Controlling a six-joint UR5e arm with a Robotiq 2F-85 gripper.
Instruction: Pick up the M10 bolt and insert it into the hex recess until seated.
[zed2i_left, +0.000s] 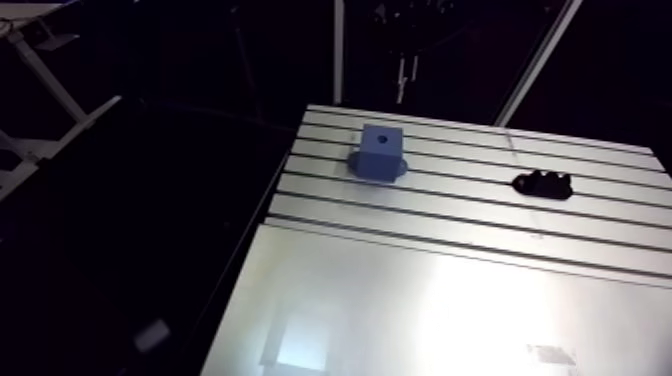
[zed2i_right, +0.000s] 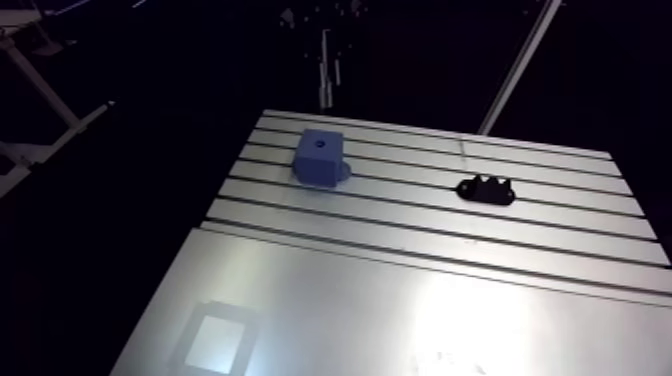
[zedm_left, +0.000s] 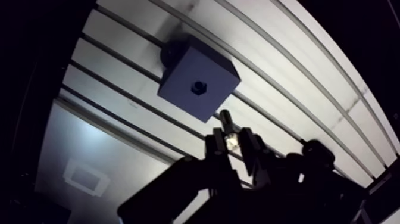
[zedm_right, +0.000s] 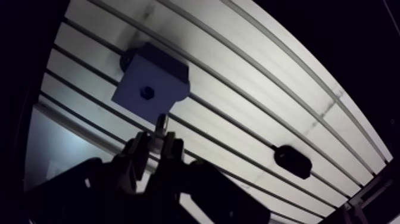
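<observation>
1. The black two-finger gripper (zedm_left: 231, 142) is clenched on the silvery metal M10 bolt (zedm_left: 227, 121).
2. The bolt's tip sits beside the blue cube-shaped block (zedm_left: 205, 68) and clear of its dark hex recess (zedm_left: 198, 88).
3. The block stands on the slotted aluminium table (zed2i_left: 480, 225).

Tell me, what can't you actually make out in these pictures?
1. Bolt: in the wrist view, its gripped end is hidden inside the claw; only the shank shows.
2. Hex recess in the blue block: too dark in every view to see its bottom.
3. Black part on the table: in the arm view, too small and dark to name.
</observation>
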